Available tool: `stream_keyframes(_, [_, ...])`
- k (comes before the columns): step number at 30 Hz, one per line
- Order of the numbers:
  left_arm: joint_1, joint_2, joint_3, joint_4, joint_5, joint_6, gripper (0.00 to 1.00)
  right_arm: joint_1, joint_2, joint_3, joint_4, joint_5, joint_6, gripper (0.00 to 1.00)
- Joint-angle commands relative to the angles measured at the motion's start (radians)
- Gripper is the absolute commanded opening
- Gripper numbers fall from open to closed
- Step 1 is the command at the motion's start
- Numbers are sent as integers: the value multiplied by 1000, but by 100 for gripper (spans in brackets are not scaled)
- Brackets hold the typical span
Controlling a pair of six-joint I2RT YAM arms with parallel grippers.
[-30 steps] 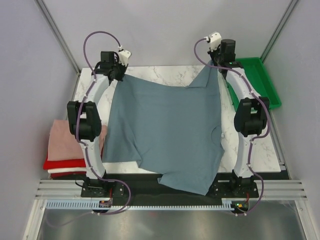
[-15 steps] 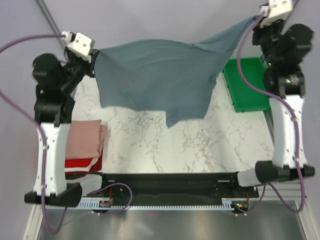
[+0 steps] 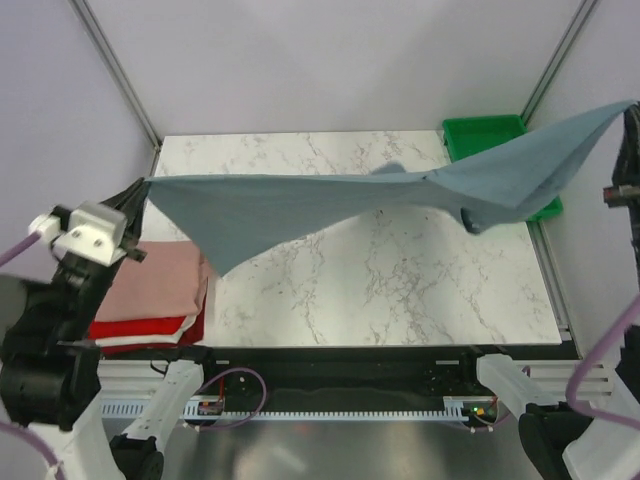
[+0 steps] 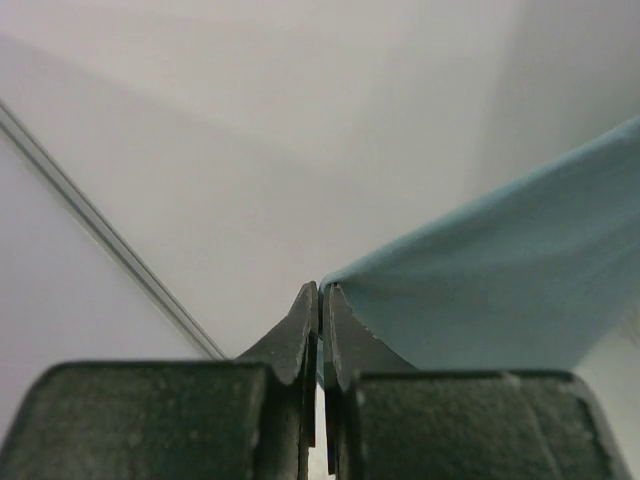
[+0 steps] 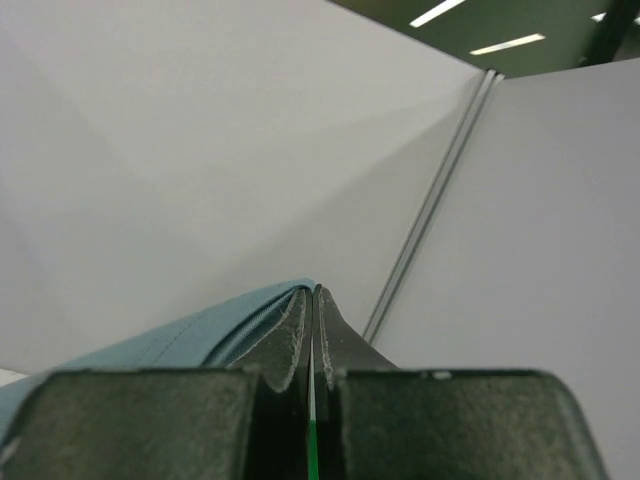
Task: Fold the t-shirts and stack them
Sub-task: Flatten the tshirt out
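The slate blue-grey t-shirt [image 3: 330, 200] hangs stretched in the air high above the table, from well left of centre to the right edge of the top view. My left gripper [image 3: 140, 190] is shut on its left corner; the cloth [image 4: 500, 280] runs off to the right of the jaws in the left wrist view. My right gripper [image 3: 630, 110] is shut on the other corner at the far right; the cloth [image 5: 180, 335] trails left from the jaws. A folded dusty-pink shirt [image 3: 155, 280] lies on a red one [image 3: 150, 328] and a white one at the table's left edge.
A green plastic tray [image 3: 485, 135] stands at the back right of the marble table [image 3: 380, 290], partly covered by the hanging shirt. Both arms are raised close to the camera. Grey walls stand on three sides.
Both arms have lifted the blue-grey shirt off the table and swung it up and toward the camera. It now hangs stretched between them, clear of the table.
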State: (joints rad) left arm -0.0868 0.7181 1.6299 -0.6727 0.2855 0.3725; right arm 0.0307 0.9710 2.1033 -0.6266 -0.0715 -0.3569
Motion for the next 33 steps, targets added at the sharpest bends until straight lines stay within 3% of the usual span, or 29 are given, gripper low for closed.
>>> stream_keyframes(1, [2,-49,170,24,-48,43,2,-2,-35,124,-48,65,-34,0])
stream_keyframes(6, [1,52,384,93,-82,74,2,-2,50,302,48,138,-80,0])
stream_keyframes(10, [1,167,464,110,-74,123,2,-3,120,288,120,128,-112,0])
stream_keyframes(12, [1,202,429,134,-83,138,2,-2,130,192,180,137,-122,0])
stream_keyframes(16, [1,248,193,208,-80,172,2,-2,135,-67,304,122,-126,0])
stream_keyframes(24, [1,477,-215,272,23,232,2,1,274,-587,449,-57,-131,0])
stream_keyframes(30, [-2,776,-318,415,52,253,2,43,481,-816,556,-74,-180,0])
stream_keyframes(33, [-2,987,-245,456,23,258,2,58,653,-810,605,-51,-234,0])
